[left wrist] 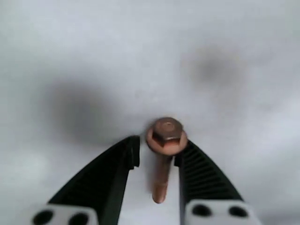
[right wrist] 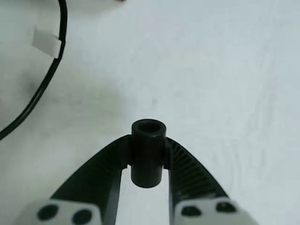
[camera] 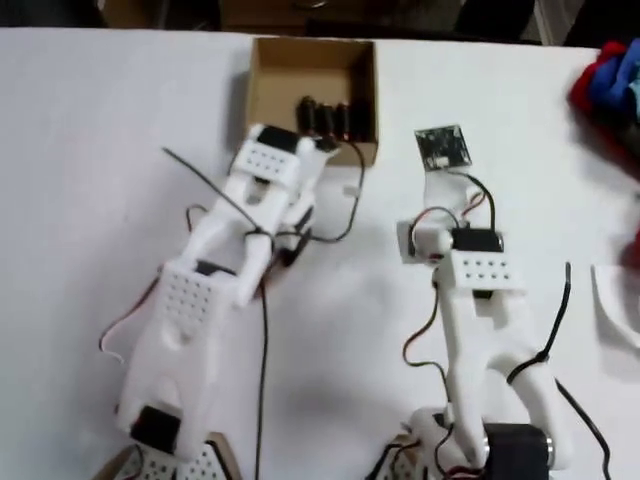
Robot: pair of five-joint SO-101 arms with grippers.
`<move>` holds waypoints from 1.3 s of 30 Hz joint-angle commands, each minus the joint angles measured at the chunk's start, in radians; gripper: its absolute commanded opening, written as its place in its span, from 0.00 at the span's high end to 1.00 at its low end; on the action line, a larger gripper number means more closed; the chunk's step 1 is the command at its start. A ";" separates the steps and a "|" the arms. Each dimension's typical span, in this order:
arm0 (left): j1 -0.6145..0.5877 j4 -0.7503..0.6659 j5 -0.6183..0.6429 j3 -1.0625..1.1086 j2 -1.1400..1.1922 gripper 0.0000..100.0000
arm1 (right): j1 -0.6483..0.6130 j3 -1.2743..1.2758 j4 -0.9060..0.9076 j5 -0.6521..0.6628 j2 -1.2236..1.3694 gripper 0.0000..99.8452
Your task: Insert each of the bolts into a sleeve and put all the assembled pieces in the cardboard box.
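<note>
White table [left wrist: 93, 47] below | my left gripper [left wrist: 157, 151] pinches the bolt [left wrist: 166, 136] at its head | right gripper [right wrist: 146, 152] clamps the sleeve [right wrist: 148, 140] | I'd align shank with bore, feed slowly | box [camera: 262, 80] waits straight ahead

From where I stand I count two arms [camera: 215, 270] [camera: 485, 300] on the one bench [camera: 80, 150]. One box [camera: 262, 80] sits at twelve o'clock, with what look like three dark pieces [camera: 325, 118] inside. There is one copper bolt [left wrist: 166, 137] and one black sleeve [right wrist: 148, 152].
</note>
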 commanded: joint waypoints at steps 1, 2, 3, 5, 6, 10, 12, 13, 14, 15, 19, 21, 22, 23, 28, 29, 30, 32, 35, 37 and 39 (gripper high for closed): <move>0.018 0.014 -0.008 0.004 0.021 0.92 | -0.007 -0.003 -0.015 -0.011 -0.039 0.98; 0.029 0.015 -0.008 0.004 0.023 0.93 | -0.007 -0.003 -0.015 -0.011 -0.038 0.98; 0.040 0.017 -0.008 0.004 0.023 0.93 | -0.007 -0.003 -0.015 -0.011 -0.038 0.98; 0.058 0.018 -0.008 0.004 0.023 0.93 | -0.007 -0.003 -0.015 -0.011 -0.038 0.98; 0.064 0.020 -0.008 0.007 0.023 0.93 | -0.007 -0.003 -0.015 -0.011 -0.038 0.98; 0.058 0.032 -0.009 0.008 0.018 0.98 | -0.007 -0.002 -0.015 -0.011 -0.038 0.98; 0.051 0.032 -0.009 -0.001 0.012 0.97 | -0.007 0.000 -0.015 -0.011 -0.038 0.98; 0.048 0.032 -0.009 -0.021 0.006 0.97 | -0.007 0.002 -0.018 -0.011 -0.038 0.98; 0.043 0.034 -0.011 -0.047 -0.008 0.97 | -0.007 0.008 -0.031 -0.011 -0.038 0.98; 0.041 0.034 -0.021 -0.077 -0.028 0.97 | -0.007 0.025 -0.054 -0.011 -0.038 0.98; 0.037 0.035 -0.094 -0.202 -0.164 0.97 | -0.007 0.123 -0.188 -0.011 -0.047 0.98; 0.037 0.035 -0.092 -0.234 -0.261 0.97 | -0.007 0.157 -0.242 -0.011 -0.047 0.98; 0.037 0.035 -0.092 -0.237 -0.315 0.97 | -0.007 0.169 -0.263 -0.011 -0.047 0.98; 0.037 0.032 -0.089 -0.237 -0.365 0.97 | -0.008 0.178 -0.280 -0.011 -0.047 0.98; 0.040 0.031 0.026 -0.236 -0.586 0.97 | -0.008 0.184 -0.289 -0.011 -0.047 0.98; 0.044 0.031 0.040 -0.236 -0.624 0.97 | -0.008 0.184 -0.289 -0.011 -0.047 0.98; 0.046 0.028 0.051 -0.236 -0.661 0.97 | -0.010 0.184 -0.289 -0.011 -0.047 0.98; 0.055 0.020 0.052 -0.236 -0.730 0.97 | -0.027 0.186 -0.289 -0.011 -0.047 0.98; 0.054 0.006 0.052 -0.205 -0.813 0.97 | -0.068 0.190 -0.289 -0.011 -0.047 0.98; 0.052 -0.014 0.052 -0.125 -0.858 0.97 | -0.087 0.192 -0.286 -0.011 -0.047 0.98; 0.052 -0.066 0.057 0.010 -0.907 0.97 | -0.091 0.192 -0.285 -0.011 -0.047 0.98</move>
